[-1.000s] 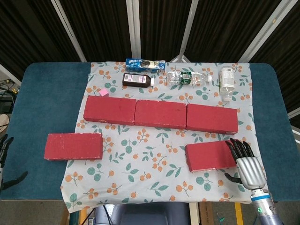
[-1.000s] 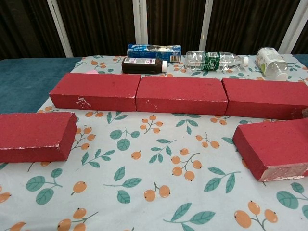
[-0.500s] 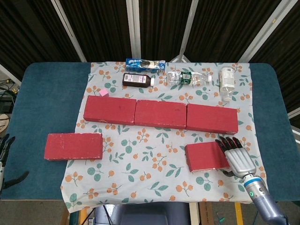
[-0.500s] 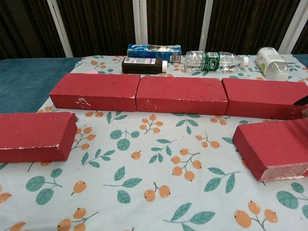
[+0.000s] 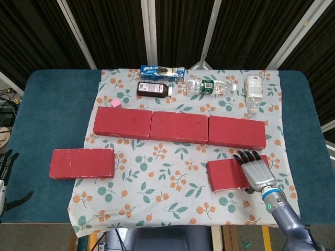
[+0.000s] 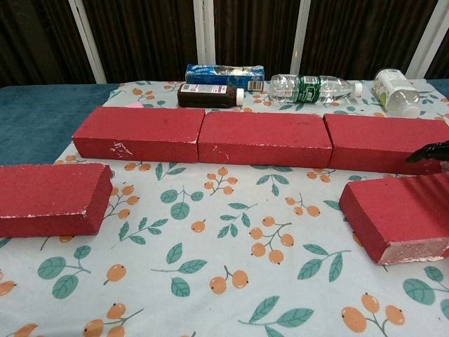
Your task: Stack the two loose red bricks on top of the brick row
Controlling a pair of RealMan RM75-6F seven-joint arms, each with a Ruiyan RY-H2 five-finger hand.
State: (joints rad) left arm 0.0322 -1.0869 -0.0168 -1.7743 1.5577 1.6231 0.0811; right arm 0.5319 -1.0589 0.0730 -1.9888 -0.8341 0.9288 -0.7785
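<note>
Right hand (image 5: 255,170): positioned at the lower right of the head view, lying palm-down over the right end of the right loose brick (image 5: 227,174). The fingers (image 5: 246,156) are extended and slightly spread across the brick's top face; whether they grip it cannot be determined. In the chest view only dark fingertips (image 6: 429,152) show at the right edge.

Left hand (image 5: 6,178): at the lower left edge of the head view, off the cloth, fingers apart and holding nothing.

Left loose brick (image 5: 82,163): lies flat at the left of the floral cloth (image 5: 172,172), well apart from both hands.

Brick row (image 5: 179,127): three red bricks end to end across the centre of the desk (image 5: 49,115), nothing on top.

Behind the row: bottles (image 5: 209,87) lying down.
</note>
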